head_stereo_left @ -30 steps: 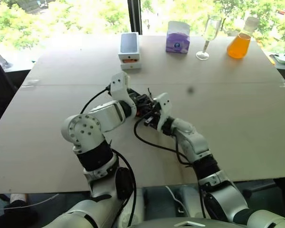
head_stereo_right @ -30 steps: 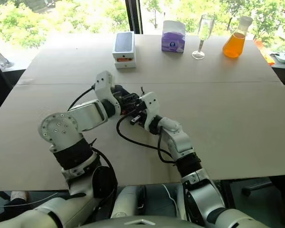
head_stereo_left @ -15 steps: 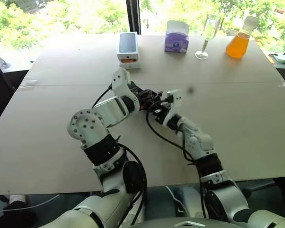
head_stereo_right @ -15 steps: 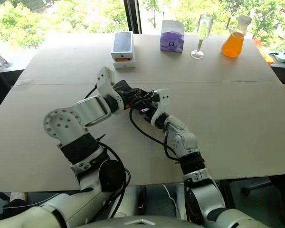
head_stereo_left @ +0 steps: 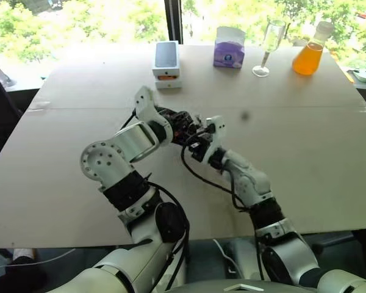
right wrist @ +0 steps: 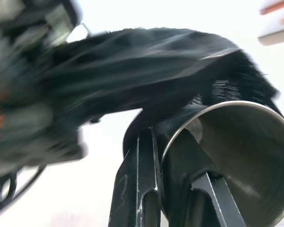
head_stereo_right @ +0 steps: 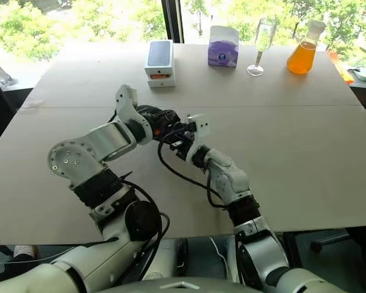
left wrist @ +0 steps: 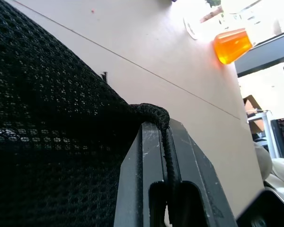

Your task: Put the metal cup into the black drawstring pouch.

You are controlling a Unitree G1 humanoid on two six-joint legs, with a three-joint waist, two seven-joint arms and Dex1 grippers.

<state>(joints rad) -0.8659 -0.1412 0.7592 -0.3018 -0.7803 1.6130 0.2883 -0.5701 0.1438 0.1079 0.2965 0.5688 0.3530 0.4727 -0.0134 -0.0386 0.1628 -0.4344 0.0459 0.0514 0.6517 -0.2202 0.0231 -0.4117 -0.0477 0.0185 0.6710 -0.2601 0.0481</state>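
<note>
Metal cup [right wrist: 236, 156] is held at its rim by the right tool [right wrist: 168, 142], partly inside the black drawstring pouch [left wrist: 47, 142]. Left tool [left wrist: 163, 142] pinches the pouch edge, above the counter [head_stereo_left: 305, 152].

We see two arms clad in glossy white shells, broken up by black ribbed sections at the upper arm and forearm. The left arm's elbow is a round white disc ringed with small dark screw holes. Each wrist carries a white, rounded-rectangle housing. Thick black cables loop loose from both forearms, one curling under the right wrist. The left gripper [left wrist: 165, 156] has flat, dark grey fingers [left wrist: 135, 175], scratched pale along their edges; the right gripper [right wrist: 156, 189] has the same scuffed dark fingers [right wrist: 132, 184].
</note>
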